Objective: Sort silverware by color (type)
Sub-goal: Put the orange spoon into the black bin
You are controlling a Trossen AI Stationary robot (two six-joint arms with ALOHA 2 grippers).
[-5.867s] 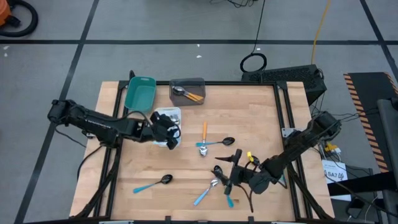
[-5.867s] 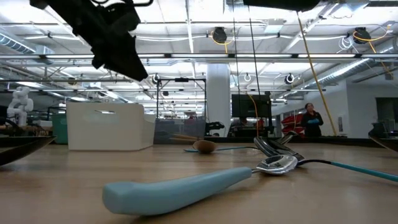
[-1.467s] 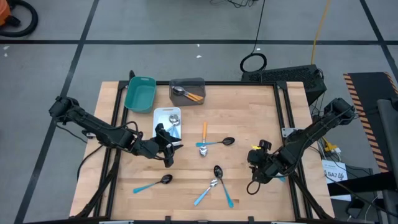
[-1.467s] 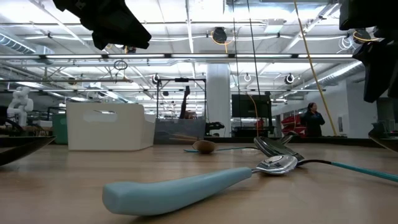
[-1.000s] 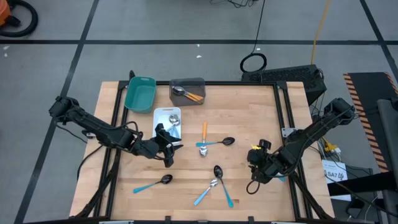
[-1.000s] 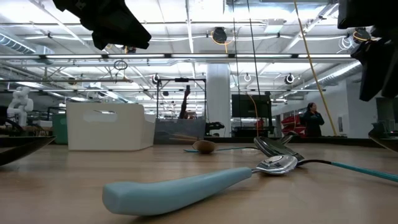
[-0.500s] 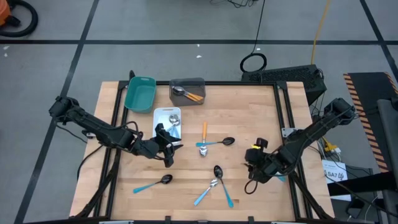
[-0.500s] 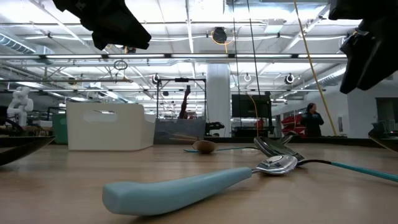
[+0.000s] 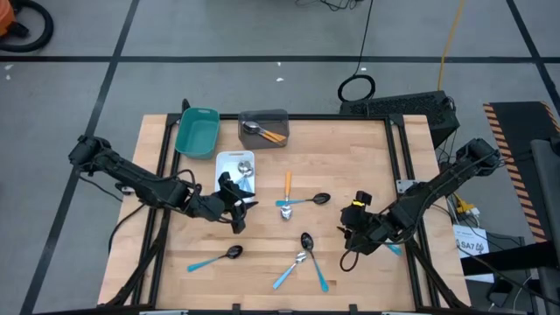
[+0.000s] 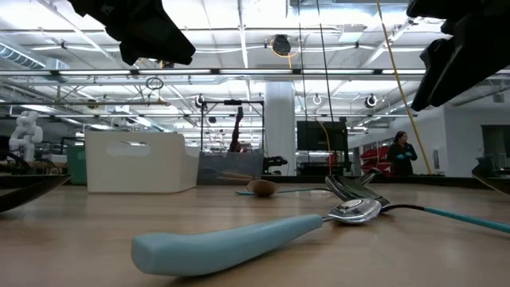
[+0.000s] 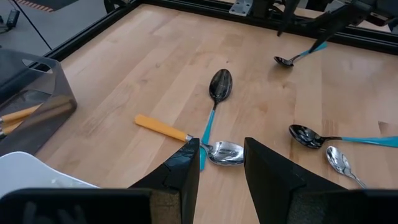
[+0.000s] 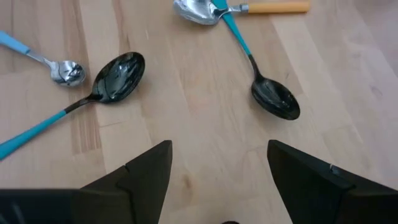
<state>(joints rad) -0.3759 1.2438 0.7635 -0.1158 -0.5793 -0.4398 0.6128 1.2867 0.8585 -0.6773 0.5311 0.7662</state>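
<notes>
- right gripper (image 9: 348, 229): since the frame half a second earlier it has shifted slightly toward 9 o'clock, closer to the black-bowled spoon (image 9: 304, 239) at table centre-front; fingers spread wide, nothing between them.
- left gripper (image 9: 238, 208): position unchanged; it hovers just at 6 o'clock of the white tray (image 9: 223, 161); fingers partly spread with a narrow gap, pinching nothing.
- spoons on the table: none has moved.
- writing: none can be read on the trays or the spoons.
- grey tray (image 9: 278, 116), table 12 o'clock edge: holds spoons, two with orange handles (image 9: 273, 135).
- white tray: holds at least one silver spoon (image 9: 245, 171).
- teal tray (image 9: 186, 142), toward 10 o'clock: looks empty.
- loose silverware: an orange-handled spoon (image 9: 287, 194) crossed with a blue-handled spoon (image 9: 308, 200) at centre; a blue-handled silver spoon (image 9: 290, 269) close beside the black-bowled spoon toward 6 o'clock; one blue-handled spoon (image 9: 216, 257) toward 7 o'clock.
</notes>
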